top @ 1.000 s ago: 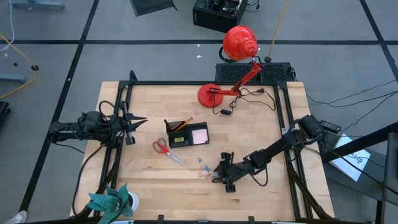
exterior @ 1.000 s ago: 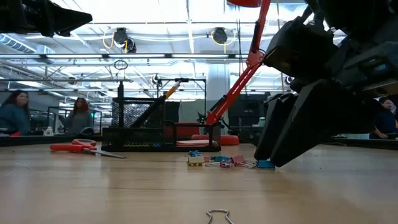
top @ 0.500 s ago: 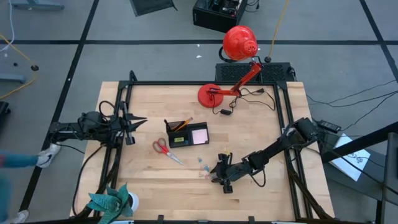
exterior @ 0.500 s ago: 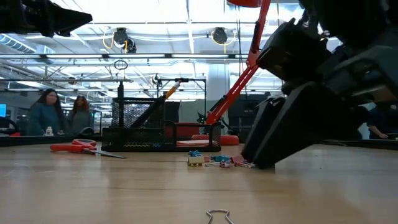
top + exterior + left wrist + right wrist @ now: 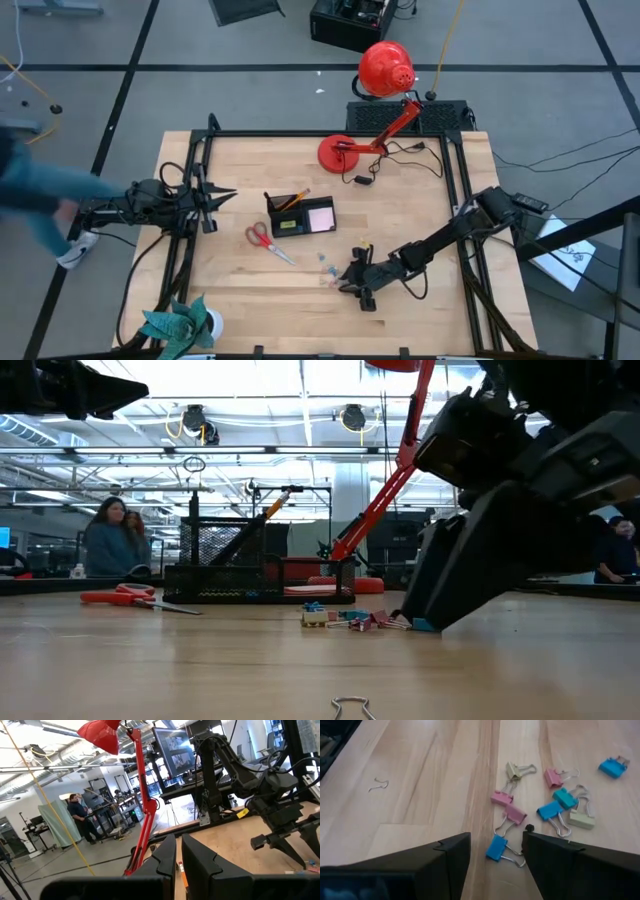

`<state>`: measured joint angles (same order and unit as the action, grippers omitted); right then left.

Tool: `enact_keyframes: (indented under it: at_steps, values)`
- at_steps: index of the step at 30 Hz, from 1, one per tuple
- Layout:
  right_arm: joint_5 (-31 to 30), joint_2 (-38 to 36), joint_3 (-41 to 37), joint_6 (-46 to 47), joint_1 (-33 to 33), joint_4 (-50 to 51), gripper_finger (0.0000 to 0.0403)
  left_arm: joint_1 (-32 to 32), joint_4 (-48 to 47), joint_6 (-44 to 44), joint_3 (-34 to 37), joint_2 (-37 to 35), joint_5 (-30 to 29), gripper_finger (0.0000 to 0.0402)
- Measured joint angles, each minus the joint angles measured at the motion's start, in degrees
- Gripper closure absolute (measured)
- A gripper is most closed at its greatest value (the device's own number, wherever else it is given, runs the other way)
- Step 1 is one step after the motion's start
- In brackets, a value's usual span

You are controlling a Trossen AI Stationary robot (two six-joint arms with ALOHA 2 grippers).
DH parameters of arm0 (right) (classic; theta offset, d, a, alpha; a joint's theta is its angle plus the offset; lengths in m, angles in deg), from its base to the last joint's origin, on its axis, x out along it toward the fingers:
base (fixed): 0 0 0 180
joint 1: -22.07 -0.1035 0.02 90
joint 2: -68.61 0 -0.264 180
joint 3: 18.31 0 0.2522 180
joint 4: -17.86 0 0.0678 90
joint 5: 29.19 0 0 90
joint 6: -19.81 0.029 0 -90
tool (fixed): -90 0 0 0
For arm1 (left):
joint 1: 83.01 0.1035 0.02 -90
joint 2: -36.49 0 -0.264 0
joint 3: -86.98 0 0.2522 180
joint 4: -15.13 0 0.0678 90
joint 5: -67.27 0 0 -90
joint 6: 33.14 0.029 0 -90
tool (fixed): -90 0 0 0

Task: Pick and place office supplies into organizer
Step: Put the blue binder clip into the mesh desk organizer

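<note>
- Right gripper [image 5: 495, 851]: fingers spread, tips on the table straddling a blue binder clip [image 5: 496, 848]; nothing pinched.
- Binder clips [image 5: 327, 268] lie scattered at 5 o'clock from the organizer [image 5: 298, 214], apart from it.
- Red-handled scissors [image 5: 263, 238] lie at the organizer's 7 o'clock.
- Left gripper [image 5: 208, 205]: fingers pressed together, empty, at the table's left edge.
- No legible writing.
- Low view: right fingertips hide part of the clips.
- Versus earlier: right gripper sits closer to the clips.

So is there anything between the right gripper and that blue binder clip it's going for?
Nothing visible. The right gripper is open, and the blue binder clip lies on bare wood between its fingers; the other clips lie beyond it.
</note>
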<state>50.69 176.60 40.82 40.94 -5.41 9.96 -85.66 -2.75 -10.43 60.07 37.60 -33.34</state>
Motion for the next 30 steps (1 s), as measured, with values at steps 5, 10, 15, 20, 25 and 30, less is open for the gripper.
enact_keyframes:
  at_steps: [5,10,15,20,25,30]
  values:
    - [0.7,-0.1,0.0,3.1,-0.8,1.6,0.0232,0.0,0.0,0.0,0.0,0.0,0.0,0.0366]
    - [0.9,-0.1,-0.1,4.1,-1.1,1.7,0.0232,0.0,0.0,0.0,0.0,0.0,0.0,0.0366]
    - [2.0,-0.1,-0.1,5.4,-1.9,1.8,0.0232,0.0,0.0,0.0,0.0,0.0,0.0,0.0366]
    - [3.7,-0.1,-0.1,8.3,-3.6,1.8,0.0232,0.0,0.0,0.0,0.0,0.0,0.0,0.0366]
    - [2.7,0.0,-0.1,8.2,-4.8,1.4,0.0232,0.0,-0.1,-0.3,0.0,0.0,0.0,0.0366]
    - [2.7,0.0,-0.2,7.7,-4.8,-0.7,0.0232,0.0,-0.2,-0.4,0.0,0.0,0.0,0.0366]
